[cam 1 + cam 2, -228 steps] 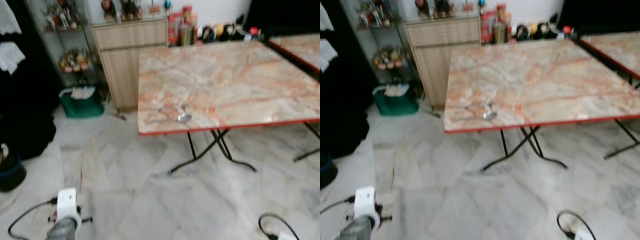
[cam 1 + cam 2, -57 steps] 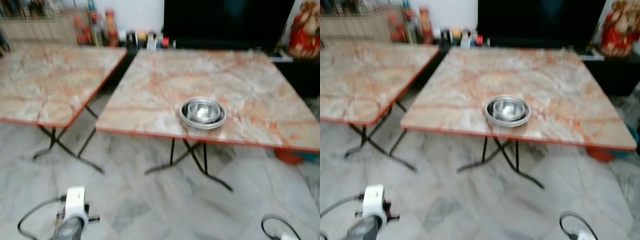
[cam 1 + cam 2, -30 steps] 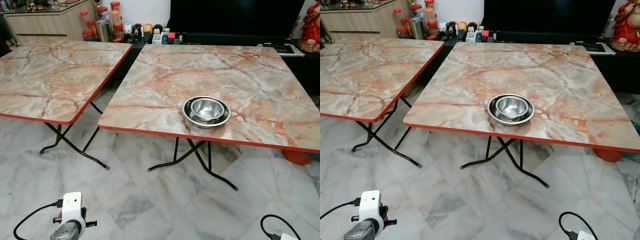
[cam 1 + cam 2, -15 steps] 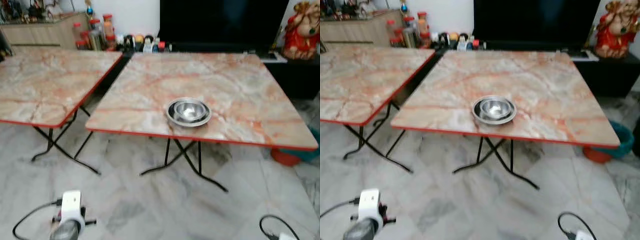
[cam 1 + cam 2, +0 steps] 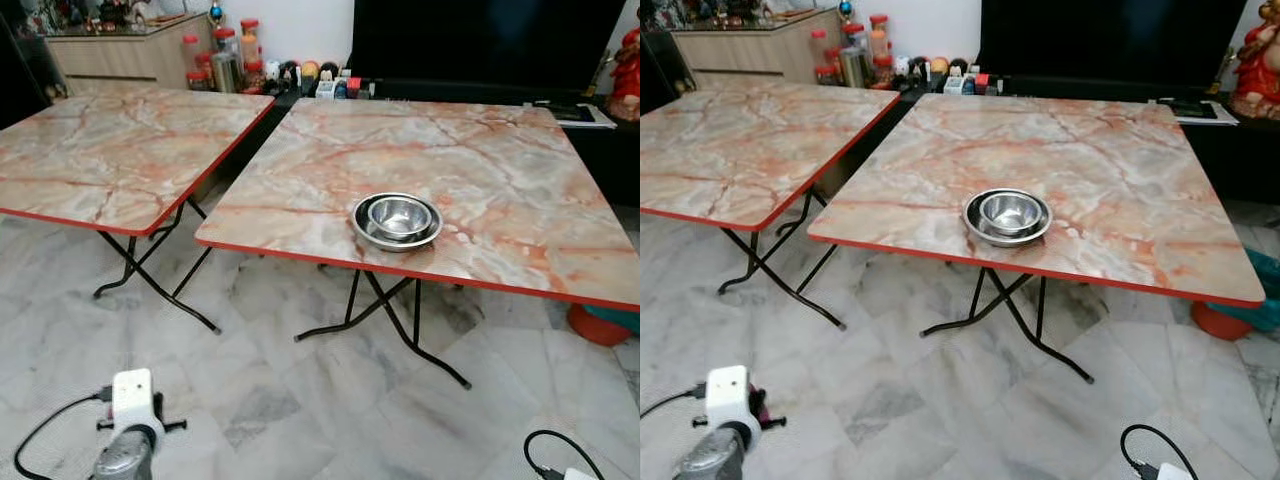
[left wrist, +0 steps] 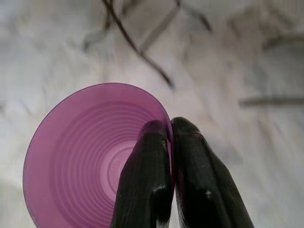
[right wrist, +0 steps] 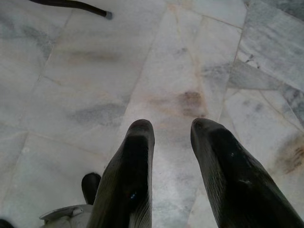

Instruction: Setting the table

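Note:
A small steel bowl (image 5: 402, 214) sits nested in a wider steel dish (image 5: 370, 232) near the front edge of the right marble table (image 5: 500, 170). A second marble table (image 5: 110, 150) stands to its left. My left arm (image 5: 130, 420) hangs low at the bottom left, above the floor. In the left wrist view my left gripper (image 6: 170, 127) is shut on the rim of a translucent purple cup (image 6: 80, 152), one finger inside and one outside. My right gripper (image 7: 172, 128) is open over the marble floor with nothing between its fingers.
Both tables stand on black folding legs (image 5: 385, 320) on a grey marble floor. Behind them are a wooden cabinet (image 5: 130, 60), jars (image 5: 225, 60), a black screen (image 5: 480, 40) and a red statue (image 5: 628, 65). An orange basin (image 5: 598, 326) sits under the right table's corner.
The head view swung right from the first table, which held a spoon, to the table with the steel bowls. Since half a second ago it has shifted slightly. The bowls have not moved.

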